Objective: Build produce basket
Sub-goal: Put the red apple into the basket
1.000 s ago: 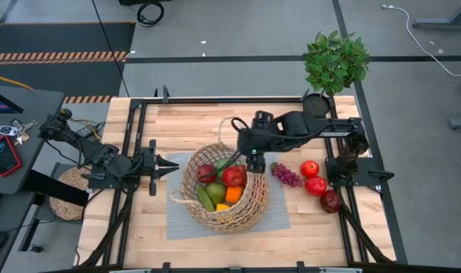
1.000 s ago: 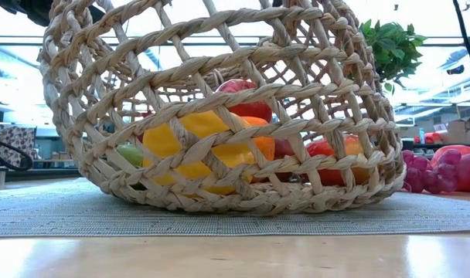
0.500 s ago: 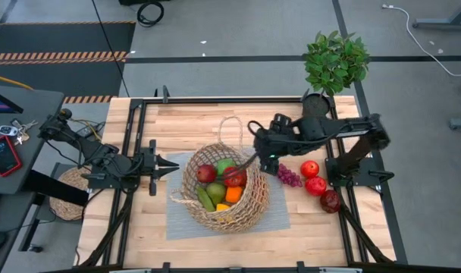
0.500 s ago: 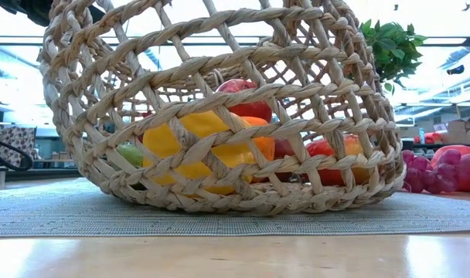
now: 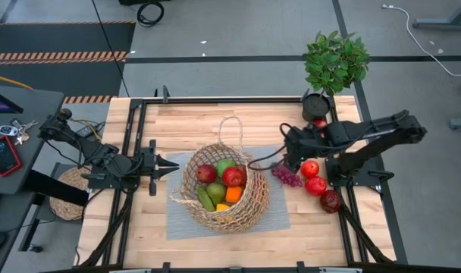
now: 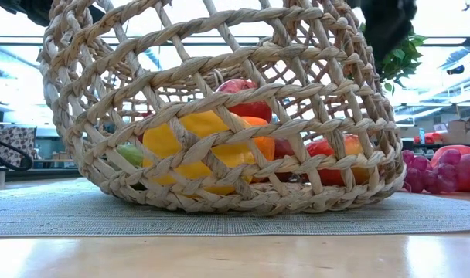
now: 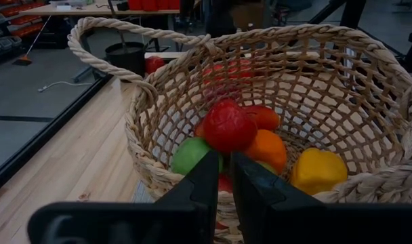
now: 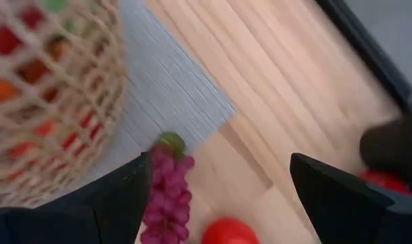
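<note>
The left hand (image 5: 172,164) waits slightly open and empty at the left edge of the grey mat (image 5: 181,220). The basket (image 5: 249,205) stands on the mat mid-counter, holding red, green, orange and yellow produce (image 5: 223,186). The right hand (image 5: 290,161) hovers wide open, empty, above the purple grapes (image 5: 288,177); three red fruits (image 5: 316,185) lie just beside them on the counter (image 5: 139,227).

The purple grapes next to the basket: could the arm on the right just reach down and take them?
Probably yes. The right end effector hangs open just above the grapes, which lie bare on the table's wood beside the basket, with nothing over them.
</note>
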Tool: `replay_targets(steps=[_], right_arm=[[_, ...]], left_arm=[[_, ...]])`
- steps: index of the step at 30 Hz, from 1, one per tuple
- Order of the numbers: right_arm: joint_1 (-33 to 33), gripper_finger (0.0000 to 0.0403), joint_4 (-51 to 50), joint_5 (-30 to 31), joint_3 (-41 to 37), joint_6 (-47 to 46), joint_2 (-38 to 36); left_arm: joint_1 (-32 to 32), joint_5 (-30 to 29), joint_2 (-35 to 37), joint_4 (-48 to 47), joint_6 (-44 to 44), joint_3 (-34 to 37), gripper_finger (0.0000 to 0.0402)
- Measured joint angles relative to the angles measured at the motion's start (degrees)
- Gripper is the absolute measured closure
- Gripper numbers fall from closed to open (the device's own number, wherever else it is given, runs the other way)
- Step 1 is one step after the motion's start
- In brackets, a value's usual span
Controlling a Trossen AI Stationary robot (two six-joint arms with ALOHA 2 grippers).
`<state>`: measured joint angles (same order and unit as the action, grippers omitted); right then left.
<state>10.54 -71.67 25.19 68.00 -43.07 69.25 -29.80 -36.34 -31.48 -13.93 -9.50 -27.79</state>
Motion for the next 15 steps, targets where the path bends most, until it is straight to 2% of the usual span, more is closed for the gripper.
replay_targets(steps=[9,15], right_arm=[[-1.52,0.0024,0.72,-3.48,-11.46,-8.39,-4.54],[-3.97,0.0017,0.43,-8.70,-18.06,-15.91,-4.94]], left_arm=[[-0.02,0.00,0.00,0.00,0.00,0.00,0.0353],[-0.02,0.00,0.02,0.00,0.00,0.00,0.0353]])
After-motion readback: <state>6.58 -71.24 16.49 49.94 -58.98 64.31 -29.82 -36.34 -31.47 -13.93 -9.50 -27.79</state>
